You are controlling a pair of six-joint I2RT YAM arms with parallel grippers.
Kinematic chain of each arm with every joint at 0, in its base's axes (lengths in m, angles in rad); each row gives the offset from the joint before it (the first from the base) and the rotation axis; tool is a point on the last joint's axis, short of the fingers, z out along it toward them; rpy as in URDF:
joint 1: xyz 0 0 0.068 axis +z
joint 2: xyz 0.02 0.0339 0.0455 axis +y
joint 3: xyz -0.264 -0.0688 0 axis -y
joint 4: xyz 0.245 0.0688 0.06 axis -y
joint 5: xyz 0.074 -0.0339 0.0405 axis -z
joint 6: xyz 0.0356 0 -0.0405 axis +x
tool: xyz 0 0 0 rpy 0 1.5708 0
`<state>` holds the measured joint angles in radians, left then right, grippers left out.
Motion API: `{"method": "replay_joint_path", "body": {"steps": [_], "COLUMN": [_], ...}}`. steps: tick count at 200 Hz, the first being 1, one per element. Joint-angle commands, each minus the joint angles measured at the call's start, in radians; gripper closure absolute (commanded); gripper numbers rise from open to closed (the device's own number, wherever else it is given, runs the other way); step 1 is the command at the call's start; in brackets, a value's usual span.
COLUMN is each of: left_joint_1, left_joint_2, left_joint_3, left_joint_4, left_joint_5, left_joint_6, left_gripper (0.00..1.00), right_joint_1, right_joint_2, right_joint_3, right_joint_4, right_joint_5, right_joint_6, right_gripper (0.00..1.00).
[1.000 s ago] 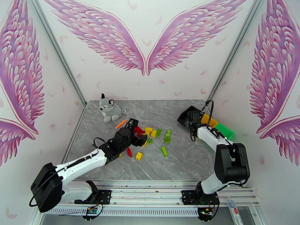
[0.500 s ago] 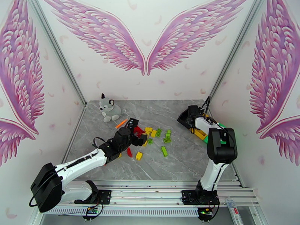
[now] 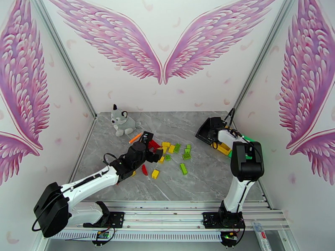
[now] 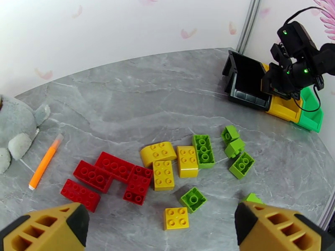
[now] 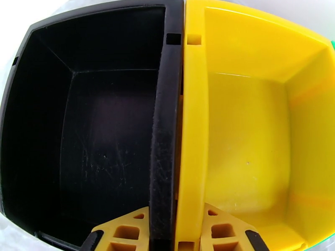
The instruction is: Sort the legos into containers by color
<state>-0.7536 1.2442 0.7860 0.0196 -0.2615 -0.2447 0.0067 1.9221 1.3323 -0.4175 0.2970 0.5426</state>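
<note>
Pinching black bin (image 5: 83, 122), yellow bin (image 5: 251, 134) walls: right pincer (image 5: 173, 231).

Both arms wear glossy white shells between chunky black joint housings, the left arm (image 3: 90, 183) and right arm (image 3: 239, 191) each on a black base bolted to a silver rail (image 3: 167, 214) along the six o'clock edge of the worktop (image 3: 209, 185). Thin black cables loop beside the joints, small green lights (image 4: 285, 32) glow on the right one's wrist, and the jaws are mustard-yellow fingers (image 4: 276, 226) with ribbed cut-outs and black tips.
</note>
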Motion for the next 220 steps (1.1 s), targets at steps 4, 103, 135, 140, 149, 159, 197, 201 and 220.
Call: {"method": "replay_joint_path", "body": {"steps": [4, 103, 135, 140, 149, 159, 197, 201, 220], "left_joint_1": [0.038, 0.200, 0.231, 0.237, 0.249, 0.265, 0.322, 0.327, 0.346], "left_joint_2": [-0.078, -0.186, -0.194, -0.198, -0.204, -0.212, -0.230, -0.229, -0.210], "left_joint_3": [0.015, -0.069, -0.084, -0.088, -0.097, -0.107, -0.140, -0.140, -0.146], "left_joint_4": [-0.041, -0.054, -0.061, -0.062, -0.062, -0.060, -0.039, -0.036, -0.014], "left_joint_5": [-0.090, -0.134, -0.170, -0.180, -0.199, -0.210, -0.245, -0.248, -0.268], "left_joint_6": [-0.021, -0.114, -0.131, -0.132, -0.135, -0.140, -0.148, -0.147, -0.142], "left_gripper": [0.03, 0.01, 0.01, 0.01, 0.01, 0.01, 0.01, 0.01, 0.01], "right_joint_1": [0.095, 0.347, 0.394, 0.400, 0.410, 0.420, 0.422, 0.423, 0.423], "right_joint_2": [-0.031, 0.238, 0.318, 0.326, 0.338, 0.351, 0.378, 0.379, 0.381], "right_joint_3": [0.062, 0.463, 0.584, 0.593, 0.606, 0.618, 0.628, 0.628, 0.616], "right_joint_4": [-0.005, -0.171, -0.228, -0.228, -0.231, -0.237, -0.234, -0.234, -0.211], "right_joint_5": [-0.065, -0.020, 0.000, 0.001, 0.003, 0.008, 0.006, 0.005, -0.014], "right_joint_6": [0.036, 0.196, 0.214, 0.217, 0.225, 0.235, 0.244, 0.244, 0.235], "right_gripper": [1.00, 1.00, 1.00, 1.00, 1.00, 1.00, 0.86, 0.83, 0.59]}}
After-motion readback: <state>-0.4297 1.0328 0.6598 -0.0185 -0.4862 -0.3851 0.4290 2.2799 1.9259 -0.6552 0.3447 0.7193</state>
